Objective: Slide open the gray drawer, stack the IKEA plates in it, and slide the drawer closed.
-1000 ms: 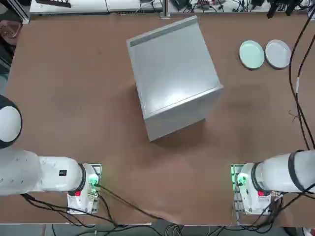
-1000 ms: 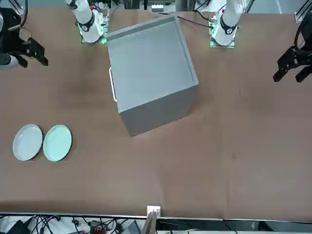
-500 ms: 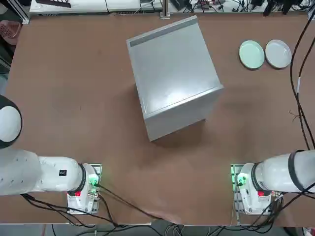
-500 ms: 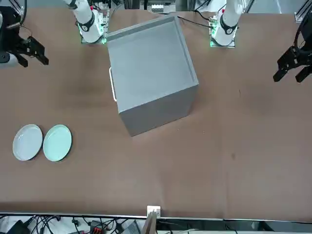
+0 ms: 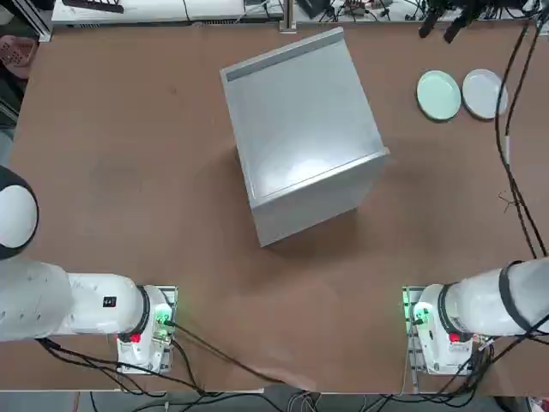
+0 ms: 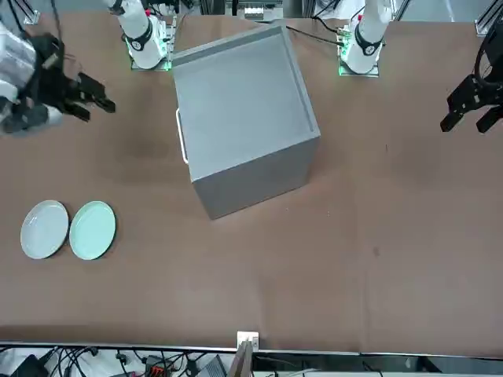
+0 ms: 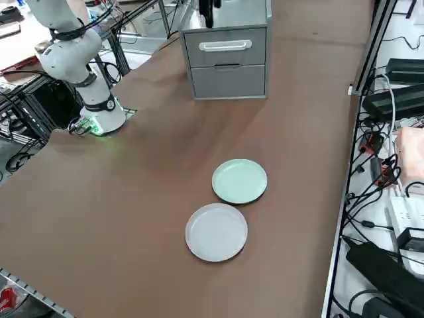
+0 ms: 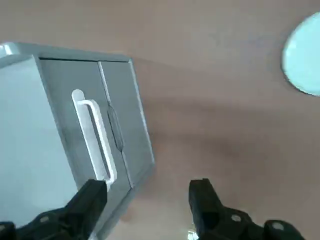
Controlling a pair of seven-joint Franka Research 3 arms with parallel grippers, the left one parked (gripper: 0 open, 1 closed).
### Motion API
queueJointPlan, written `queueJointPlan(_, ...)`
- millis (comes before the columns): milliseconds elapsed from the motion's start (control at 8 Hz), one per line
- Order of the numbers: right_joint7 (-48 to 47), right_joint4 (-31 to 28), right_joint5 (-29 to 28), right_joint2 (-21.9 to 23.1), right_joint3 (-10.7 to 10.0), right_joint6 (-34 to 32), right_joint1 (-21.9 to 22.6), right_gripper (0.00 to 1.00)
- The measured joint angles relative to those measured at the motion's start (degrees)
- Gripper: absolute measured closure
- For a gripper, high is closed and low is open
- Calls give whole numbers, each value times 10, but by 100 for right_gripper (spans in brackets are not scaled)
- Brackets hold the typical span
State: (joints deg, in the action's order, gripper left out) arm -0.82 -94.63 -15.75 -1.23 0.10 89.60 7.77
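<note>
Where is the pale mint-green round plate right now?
In the right side view, the pale mint-green round plate lies on the brown table, between the gray-white round plate and the gray cabinet.

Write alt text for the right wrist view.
Open black two-finger right claw, holding nothing, hovers near a gray box-shaped cabinet whose closed gray upper drawer has a white bar handle. A round mint-green plate lies apart on the brown table.

Two plates (image 7: 239, 181), one cabinet (image 7: 228, 59), two drawer fronts (image 7: 229, 81), one white handle (image 7: 226, 46).
</note>
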Motion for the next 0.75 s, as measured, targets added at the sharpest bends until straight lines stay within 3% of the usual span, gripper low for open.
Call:
queueJointPlan(375, -2, -119, -37, 0, 4, 137, 65, 0)
queueJointPlan(750, 14, -175, -73, -12, 4, 190, 87, 0)
